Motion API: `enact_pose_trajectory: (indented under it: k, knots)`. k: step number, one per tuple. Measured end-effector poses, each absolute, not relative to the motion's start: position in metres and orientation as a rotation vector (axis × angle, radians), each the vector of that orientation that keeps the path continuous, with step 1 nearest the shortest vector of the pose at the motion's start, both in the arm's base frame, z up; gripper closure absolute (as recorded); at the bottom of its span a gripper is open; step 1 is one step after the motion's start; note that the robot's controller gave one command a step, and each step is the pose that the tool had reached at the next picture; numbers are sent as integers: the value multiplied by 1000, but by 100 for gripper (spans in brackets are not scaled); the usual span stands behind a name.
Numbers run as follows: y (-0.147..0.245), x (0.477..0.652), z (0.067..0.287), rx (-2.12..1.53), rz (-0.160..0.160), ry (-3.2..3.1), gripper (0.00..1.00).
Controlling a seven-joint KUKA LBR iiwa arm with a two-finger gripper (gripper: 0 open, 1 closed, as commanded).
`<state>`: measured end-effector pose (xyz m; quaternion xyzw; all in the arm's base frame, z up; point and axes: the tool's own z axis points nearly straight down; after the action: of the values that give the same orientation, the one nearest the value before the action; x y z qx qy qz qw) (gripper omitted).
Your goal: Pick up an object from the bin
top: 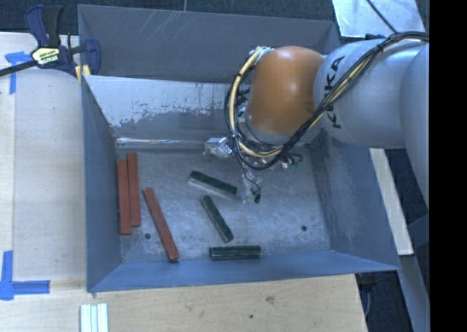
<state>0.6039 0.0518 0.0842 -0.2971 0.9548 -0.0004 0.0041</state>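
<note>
The rounded orange cover (281, 93) on the wrist of the grey KUKA arm (372, 97) is sitting nearest the lens, hanging over the bin's right half. Beneath it the grey metal bin (219, 46) is spreading sloped walls round a flat, scuffed floor.

Along the left a pair of reddish-brown straight sticks (128, 192) is lying side by side, touching, with a third reddish-brown stick (160, 225) slanting just beside them. The upper dark green bar (214, 182) is lying mid-floor, the second dark green bar (217, 219) below it, and the third dark green bar (235, 252) against the front wall. A small crumpled silvery scrap (219, 148) is resting near the back wall.

The gripper (254, 190) is hanging just beside the upper bar's right end; whether it is spread or closed I cannot tell.

That bar is looking light, rigid and smooth. Since it is lying clear of its neighbours, taking it across its narrow width near the middle is probably safest. On bare metal it is likely sliding if nudged. Dark flooring is showing beyond the bin.
</note>
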Motion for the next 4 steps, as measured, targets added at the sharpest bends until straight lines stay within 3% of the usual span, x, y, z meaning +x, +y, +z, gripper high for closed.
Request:
enact_pose_trajectory:
  k: [1,2,3,4]
  knots:
    - [96,595,70,-885,4,3013,0]
    - [86,588,70,-859,1,3020,0]
    - [87,589,72,-856,2,3017,100]
    - [109,576,113,-1370,-1,2819,100]
